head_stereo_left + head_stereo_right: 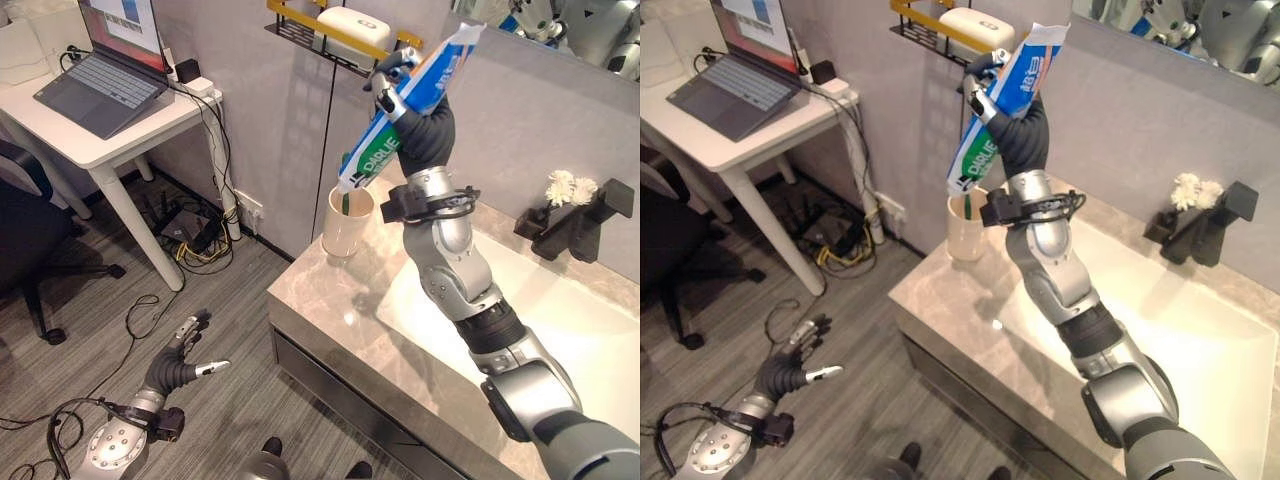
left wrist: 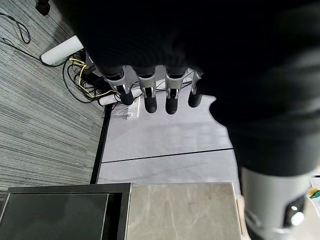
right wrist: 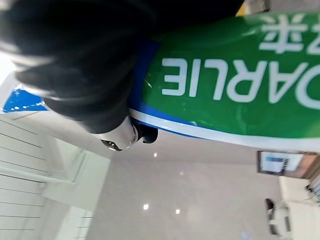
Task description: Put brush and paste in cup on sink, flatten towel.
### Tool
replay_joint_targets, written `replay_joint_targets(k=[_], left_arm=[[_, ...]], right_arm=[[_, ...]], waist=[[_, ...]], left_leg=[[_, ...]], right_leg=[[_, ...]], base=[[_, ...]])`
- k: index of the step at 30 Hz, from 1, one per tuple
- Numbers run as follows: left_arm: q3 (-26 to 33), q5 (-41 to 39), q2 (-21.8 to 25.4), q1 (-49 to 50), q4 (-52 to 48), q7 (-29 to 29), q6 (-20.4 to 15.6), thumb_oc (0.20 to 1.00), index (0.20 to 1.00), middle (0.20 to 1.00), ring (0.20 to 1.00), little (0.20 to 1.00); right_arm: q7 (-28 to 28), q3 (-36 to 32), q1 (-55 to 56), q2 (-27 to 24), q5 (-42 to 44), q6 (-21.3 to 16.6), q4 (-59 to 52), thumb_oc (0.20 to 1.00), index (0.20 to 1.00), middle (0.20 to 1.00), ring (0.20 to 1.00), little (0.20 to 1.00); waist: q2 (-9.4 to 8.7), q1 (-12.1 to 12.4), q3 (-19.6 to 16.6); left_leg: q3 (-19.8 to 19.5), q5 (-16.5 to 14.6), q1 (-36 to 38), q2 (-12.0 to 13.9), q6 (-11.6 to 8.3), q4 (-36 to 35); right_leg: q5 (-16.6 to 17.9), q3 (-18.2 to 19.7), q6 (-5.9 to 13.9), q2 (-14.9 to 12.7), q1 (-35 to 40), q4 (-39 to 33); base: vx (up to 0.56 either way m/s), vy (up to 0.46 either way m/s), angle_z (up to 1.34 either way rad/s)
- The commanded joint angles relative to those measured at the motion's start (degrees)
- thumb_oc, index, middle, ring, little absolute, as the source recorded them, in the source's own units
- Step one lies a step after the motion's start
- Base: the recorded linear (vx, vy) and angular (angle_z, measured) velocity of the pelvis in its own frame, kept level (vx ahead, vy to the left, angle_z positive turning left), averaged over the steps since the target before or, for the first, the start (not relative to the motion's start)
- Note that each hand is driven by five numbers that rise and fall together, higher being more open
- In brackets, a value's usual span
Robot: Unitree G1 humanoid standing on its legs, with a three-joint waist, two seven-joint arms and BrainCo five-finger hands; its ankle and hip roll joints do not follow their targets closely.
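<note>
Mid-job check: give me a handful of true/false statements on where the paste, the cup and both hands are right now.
1. The right hand is curled round the toothpaste tube. True.
2. The tube lies flat on the counter. False: it is held up, slanting, its lower end just above the cup.
3. The cup stands in the basin. False: it stands on the counter, near the corner by the wall.
4. Something green already sits inside the cup. True.
5. The left hand holds a towel. False: it hangs low over the floor with relaxed fingers, holding nothing.
</note>
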Motion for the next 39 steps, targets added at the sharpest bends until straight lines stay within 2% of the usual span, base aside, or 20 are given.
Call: replay_joint_targets(k=[1, 15, 28, 39], left_arm=[[1.0, -2.4, 3.7, 0.0, -2.0, -0.3, -1.9, 1.0, 1.0, 1.0, 1.0, 1.0], [1.2, -0.4, 4.6, -1.7, -3.0, 1.2, -2.7, 1.0, 1.0, 1.0, 1.0, 1.0], [1.6, -1.0, 4.5, -2.0, -3.4, 1.4, -2.6, 1.0, 1.0, 1.0, 1.0, 1.0], [1.2, -1.7, 4.1, -2.6, -2.7, 1.1, -2.8, 1.0, 1.0, 1.0, 1.0, 1.0]], right_arm=[[-0.9, -2.7, -3.0, -2.5, -2.5, -1.4, -0.5, 0.2, 0.2, 0.2, 0.2, 0.2], [-2.9, -2.6, -6.1, -1.9, -4.3, -0.6, 4.8, 0.2, 0.2, 0.2, 0.2, 0.2], [-2.4, -1.4, -7.6, -2.6, -5.5, -0.2, 4.6, 0.2, 0.2, 0.2, 0.2, 0.2], [-2.4, -0.9, -8.3, -3.3, -8.0, 0.0, 4.7, 0.2, 0.2, 0.2, 0.2, 0.2]], waist=[[-1.78, 2.0, -2.8], [-2.24, 3.5, -1.9], [-3.38, 3.7, -0.9], [-3.47, 3.8, -0.6]], left_leg=[[-1.6, 5.5, -5.6, -3.0, 1.72, -1.8], [-2.1, 5.5, -6.5, -3.4, 1.84, -1.8], [-2.0, 5.3, -7.0, -3.4, 2.07, -1.8], [-1.8, 5.1, -7.1, -3.3, 2.14, -1.8]], right_leg=[[-0.4, 1.0, 4.2, -2.7, 5.8, 0.1], [-0.8, 0.3, 4.34, -2.7, 5.4, 0.1], [-0.6, 0.4, 4.38, -2.7, 5.0, 0.1], [-0.8, 0.7, 4.37, -2.6, 4.7, 0.1]], base=[[0.0, 0.0, 0.0], [0.0, -0.001, 0.01], [0.0, -0.001, 0.01], [0.0, 0.0, 0.0]])
